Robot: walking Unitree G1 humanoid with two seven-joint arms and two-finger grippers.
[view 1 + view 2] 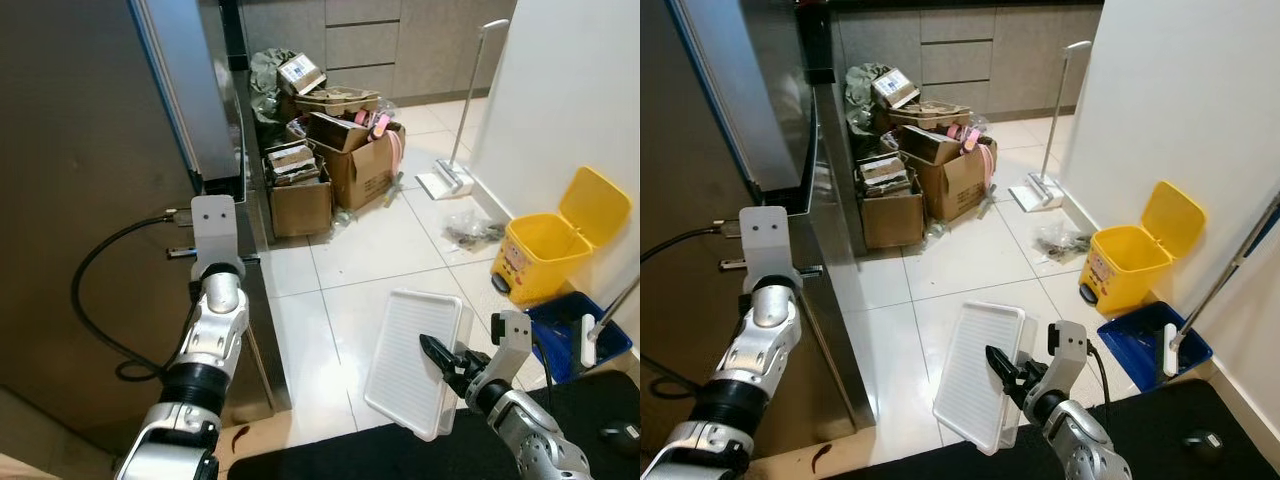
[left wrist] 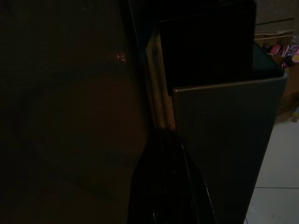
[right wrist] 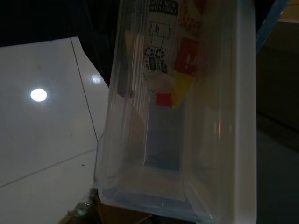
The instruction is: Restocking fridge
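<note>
The fridge's brushed steel door fills the left side, with its edge beside the grey fridge body. My left arm reaches up to that edge, and my left gripper is shut, its dark tip pressed at the seam between door and body. My right gripper is shut on the rim of a clear plastic tray, held tilted above the tiled floor. In the right wrist view a printed carton label shows through the clear plastic tray.
A black cable loops across the door. Cardboard boxes full of clutter stand past the fridge. A yellow bin, a blue dustpan and a white mop line the right wall. A black surface lies below my arms.
</note>
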